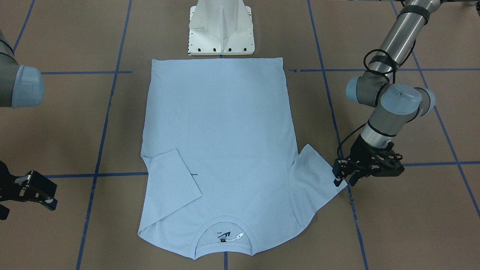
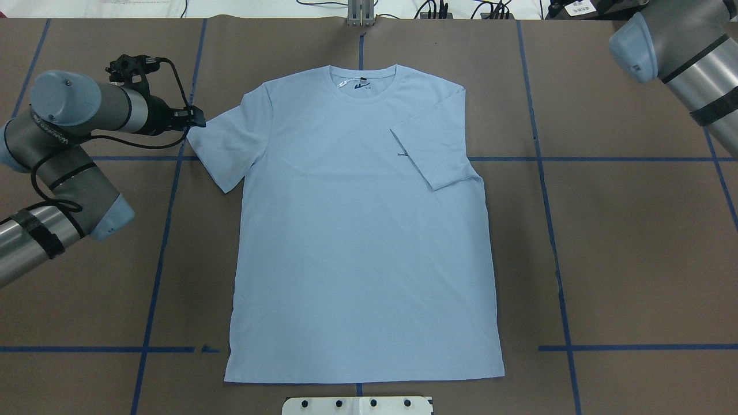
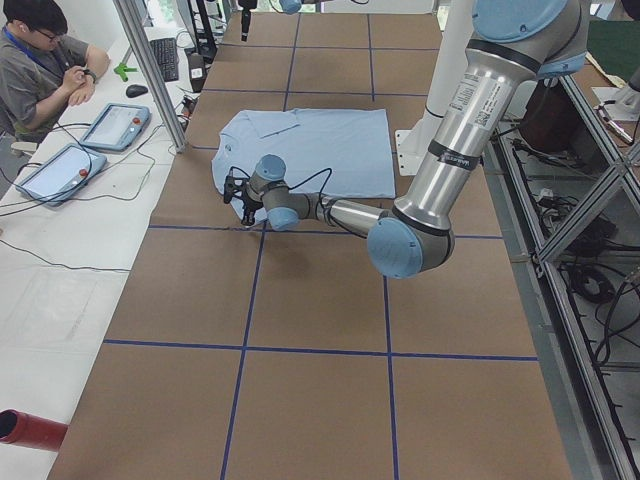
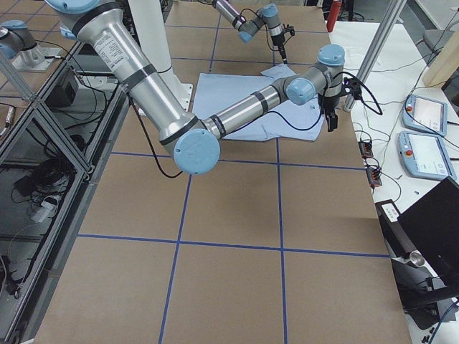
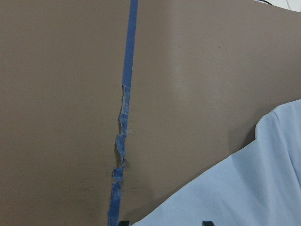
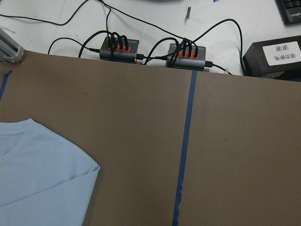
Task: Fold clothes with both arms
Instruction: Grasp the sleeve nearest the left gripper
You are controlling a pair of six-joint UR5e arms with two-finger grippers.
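Overhead exterior: the T-shirt (image 2: 363, 230) lies flat mid-worktop (image 2: 634, 259), collar toward the operators' edge. The left tool (image 2: 195, 118), fingers spread, brackets the outstretched sleeve (image 2: 225, 144), probably to fold it inward. The right tool is open and empty, raised above the worktop.

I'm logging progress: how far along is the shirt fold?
Early. Done: the right-side sleeve is folded onto the shirt. In hand: the left hand is at the tip of the left-side sleeve, still spread flat. Left: that sleeve, then the body folds.
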